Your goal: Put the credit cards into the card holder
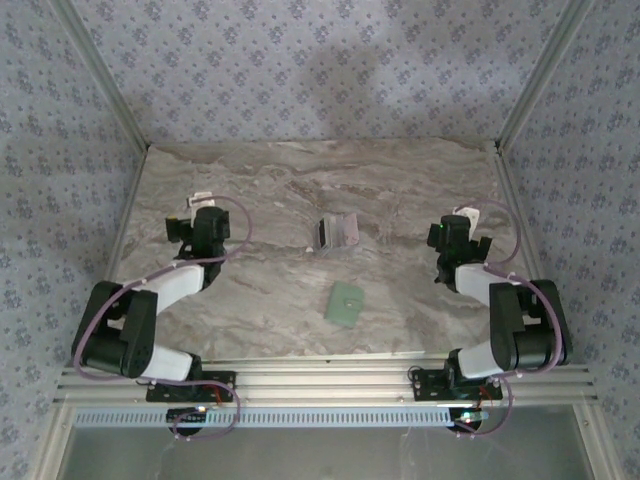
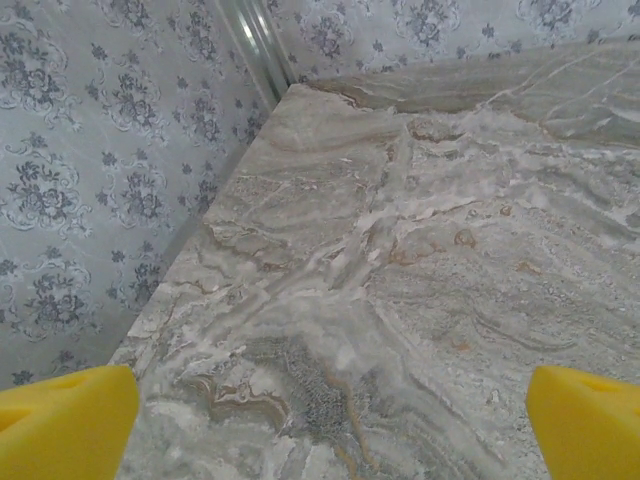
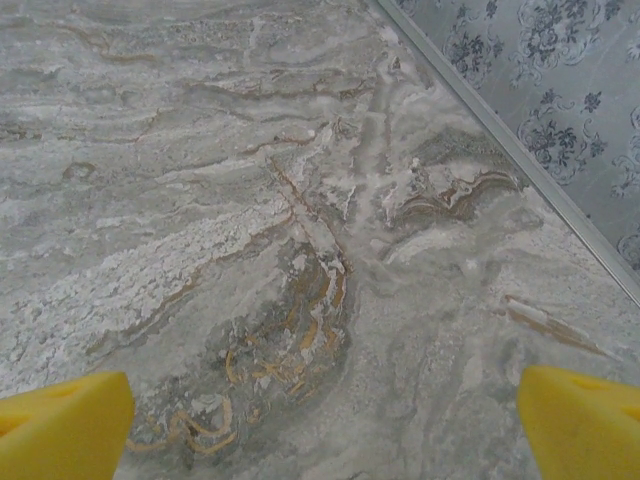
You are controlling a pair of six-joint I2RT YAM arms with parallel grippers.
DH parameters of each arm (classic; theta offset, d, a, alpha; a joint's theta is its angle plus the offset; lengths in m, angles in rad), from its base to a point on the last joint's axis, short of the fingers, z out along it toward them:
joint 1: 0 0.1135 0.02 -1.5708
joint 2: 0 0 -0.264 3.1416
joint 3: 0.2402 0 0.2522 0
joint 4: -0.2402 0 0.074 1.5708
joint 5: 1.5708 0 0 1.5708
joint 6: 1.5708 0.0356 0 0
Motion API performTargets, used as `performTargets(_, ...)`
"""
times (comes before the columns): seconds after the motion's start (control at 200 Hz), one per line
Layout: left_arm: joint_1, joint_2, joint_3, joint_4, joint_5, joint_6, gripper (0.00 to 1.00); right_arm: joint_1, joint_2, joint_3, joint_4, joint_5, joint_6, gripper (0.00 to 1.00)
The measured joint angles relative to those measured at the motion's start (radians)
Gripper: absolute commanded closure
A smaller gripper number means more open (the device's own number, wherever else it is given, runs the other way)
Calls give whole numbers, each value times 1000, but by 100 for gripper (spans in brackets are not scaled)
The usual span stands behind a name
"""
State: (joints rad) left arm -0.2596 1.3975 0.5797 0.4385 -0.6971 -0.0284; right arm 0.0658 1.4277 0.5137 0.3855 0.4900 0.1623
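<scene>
The credit cards lie as a small silvery-grey pile at the middle of the marble table. The card holder, flat and sage green, lies nearer the arms, just right of centre. My left gripper hovers at the far left, well away from both, and my right gripper hovers at the right. In the left wrist view the left gripper is open, yellow fingertips wide apart over bare marble. The right gripper is likewise open, its yellow fingertips with nothing between them.
Patterned walls with metal corner posts enclose the table on three sides. The table's left edge runs close to the left gripper, and the right edge close to the right gripper. A metal rail borders the near side.
</scene>
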Motion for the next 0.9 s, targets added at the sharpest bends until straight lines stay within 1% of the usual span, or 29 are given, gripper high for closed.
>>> performTargets(0.175,92,-61,-193,124,62,-35,0,-25,-2,-29,110,-40,-30,0)
performTargets(0.29,115,-59,-259,194,103,-32,0,-44,15,-63,200,-80,-52,0)
performTargets(0.365,122,-38,-260,261,130,-25,0,-56,38,-64,224,-116,-68,0)
performTargets(0.445,136,29,-256,366,150,-20,0,-64,49,-68,252,-169,-87,0)
performTargets(0.545,150,79,-248,383,198,-12,0,-73,50,-87,305,-235,-105,0)
performTargets(0.625,177,85,-247,384,272,-14,0,-79,68,-121,380,-267,-113,0)
performTargets(0.68,209,115,-242,426,312,-18,0,-79,79,-139,398,-275,-119,0)
performTargets(0.75,241,139,-227,414,357,-26,0,-77,88,-150,408,-283,-126,0)
performTargets(0.899,253,145,-219,425,407,-33,0,-71,91,-149,434,-289,-135,0)
